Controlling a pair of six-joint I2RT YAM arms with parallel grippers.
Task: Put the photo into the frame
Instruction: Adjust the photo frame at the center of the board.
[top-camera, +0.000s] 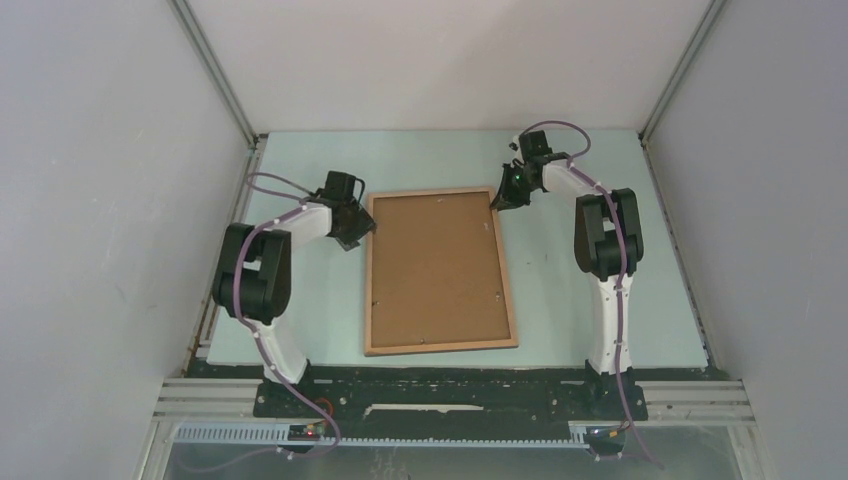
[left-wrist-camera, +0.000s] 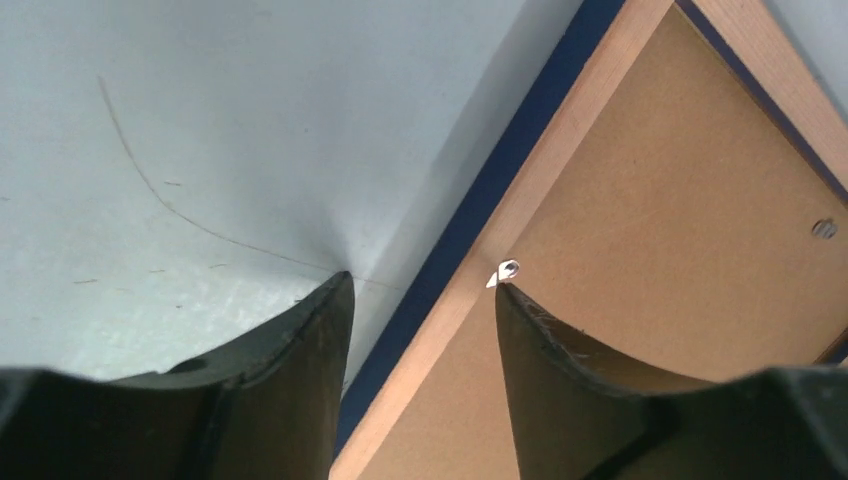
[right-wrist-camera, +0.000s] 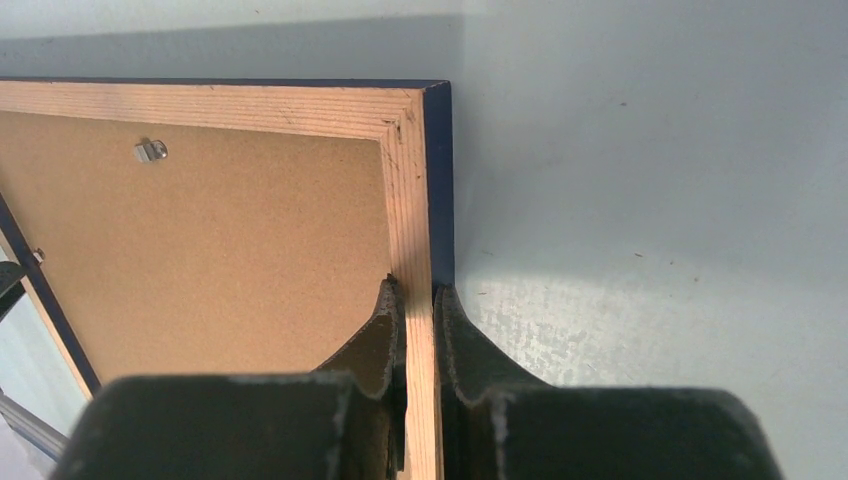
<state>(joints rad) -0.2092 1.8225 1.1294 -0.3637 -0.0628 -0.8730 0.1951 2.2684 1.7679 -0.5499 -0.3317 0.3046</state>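
Observation:
The frame (top-camera: 368, 285) lies flat in the middle of the table, wood-brown side up, with a brown backing board (top-camera: 435, 265) filling it. The photo is hidden. My left gripper (top-camera: 357, 232) is open at the frame's left rail near the far corner. In the left wrist view the left gripper (left-wrist-camera: 422, 283) straddles the rail (left-wrist-camera: 560, 140), one finger over the table, the other by a small metal tab (left-wrist-camera: 508, 268) on the board. My right gripper (top-camera: 500, 200) is shut on the right rail near the far right corner; its fingers (right-wrist-camera: 415, 288) pinch the wooden rail (right-wrist-camera: 408, 180).
The table (top-camera: 590, 180) is pale green with grey walls on three sides. A second metal tab (right-wrist-camera: 150, 151) sits at the board's far edge. Both arm bases stand at the near edge, either side of the frame.

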